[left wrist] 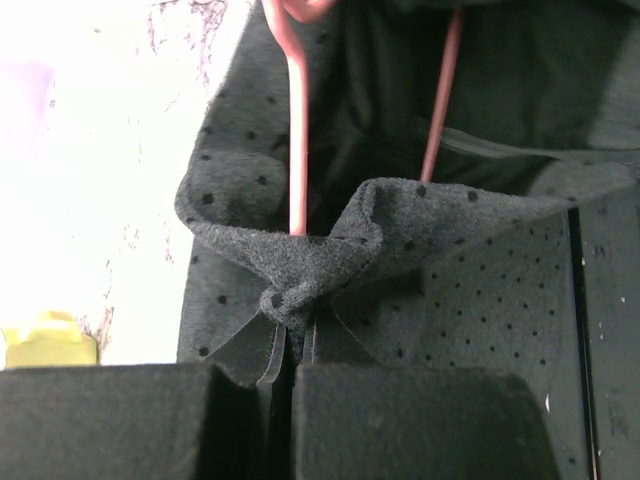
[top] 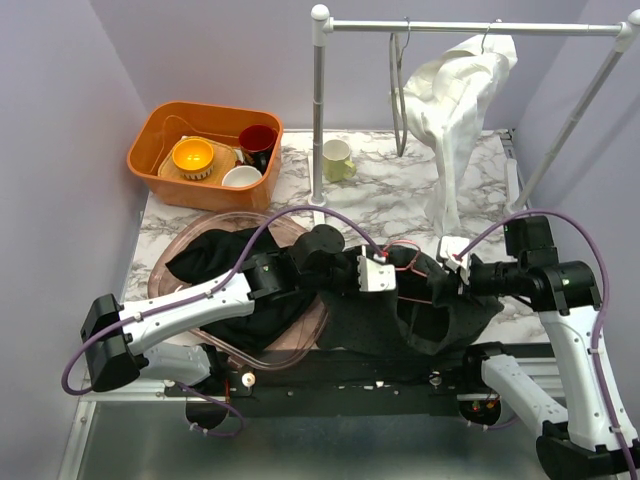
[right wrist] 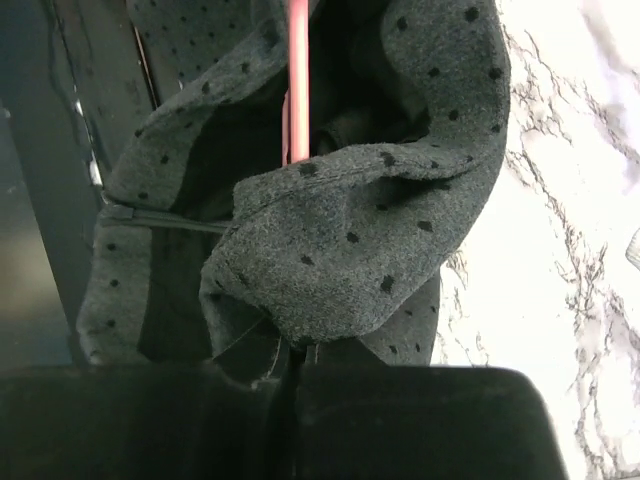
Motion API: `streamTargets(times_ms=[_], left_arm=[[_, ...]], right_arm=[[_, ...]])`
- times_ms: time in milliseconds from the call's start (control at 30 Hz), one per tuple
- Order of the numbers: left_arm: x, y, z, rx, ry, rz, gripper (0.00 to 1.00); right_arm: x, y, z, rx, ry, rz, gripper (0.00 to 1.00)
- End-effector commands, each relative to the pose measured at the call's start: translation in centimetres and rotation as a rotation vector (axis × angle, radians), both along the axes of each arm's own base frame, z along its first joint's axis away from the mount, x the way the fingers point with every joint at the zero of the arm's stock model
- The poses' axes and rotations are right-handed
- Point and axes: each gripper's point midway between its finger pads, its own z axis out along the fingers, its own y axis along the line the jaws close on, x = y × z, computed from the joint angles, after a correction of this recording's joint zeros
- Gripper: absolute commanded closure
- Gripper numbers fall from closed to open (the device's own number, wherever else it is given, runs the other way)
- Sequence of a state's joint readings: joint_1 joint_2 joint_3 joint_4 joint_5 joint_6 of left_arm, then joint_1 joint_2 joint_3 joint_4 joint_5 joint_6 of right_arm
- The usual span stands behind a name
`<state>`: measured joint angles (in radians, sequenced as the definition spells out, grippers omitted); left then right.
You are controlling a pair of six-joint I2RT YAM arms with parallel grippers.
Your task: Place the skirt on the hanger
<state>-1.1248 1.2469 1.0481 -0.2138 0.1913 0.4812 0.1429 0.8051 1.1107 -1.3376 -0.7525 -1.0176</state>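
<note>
The skirt (top: 420,315), dark grey with black dots, lies bunched at the table's near edge between my two arms. A thin pink hanger (top: 408,262) reaches into its waist opening; its rods show in the left wrist view as the hanger (left wrist: 298,140) and in the right wrist view as the hanger (right wrist: 298,80). My left gripper (top: 398,283) is shut on a pinched fold of the skirt (left wrist: 330,250), jaws nearly touching at the left gripper (left wrist: 290,345). My right gripper (top: 442,285) is shut on the opposite edge of the skirt (right wrist: 350,240), the fabric entering the narrow gap at the right gripper (right wrist: 297,362).
A clothes rail (top: 470,27) on a white post (top: 318,110) crosses the back, carrying a white garment (top: 455,100) and a bare wire hanger (top: 400,90). An orange bin (top: 150,130) of bowls and cups stands back left, a yellow mug (top: 338,160) by the post. A clear tub (top: 165,265) holds dark clothes.
</note>
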Motion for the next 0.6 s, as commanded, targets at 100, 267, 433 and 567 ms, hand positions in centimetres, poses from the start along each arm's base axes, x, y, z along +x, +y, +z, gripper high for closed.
streamTargets(times_ms=[100,267,433,567], left_arm=[[-1.0,-2.3,6.1,-0.243,0.03,-0.053,0.91],[-1.1,-0.1,9.0,-0.273,0.008,-0.022,0.3],[-0.8,3.8,8.6,-0.222,-0.051,0.064,0.11],[-1.3,7.2,6.9,-0.238,-0.079,0.121,0.09]], right_arm=[[-1.9,-1.0,1.1,0.0,0.002,-0.119,0.99],[-2.1,-3.9,1.1,-0.099,-0.043,-0.282,0.99],[-2.8,-7.0,0.5,-0.194,-0.119,-0.415,0.99],[-2.8,-9.0,0.0,-0.237,-0.164,-0.538,0.99]])
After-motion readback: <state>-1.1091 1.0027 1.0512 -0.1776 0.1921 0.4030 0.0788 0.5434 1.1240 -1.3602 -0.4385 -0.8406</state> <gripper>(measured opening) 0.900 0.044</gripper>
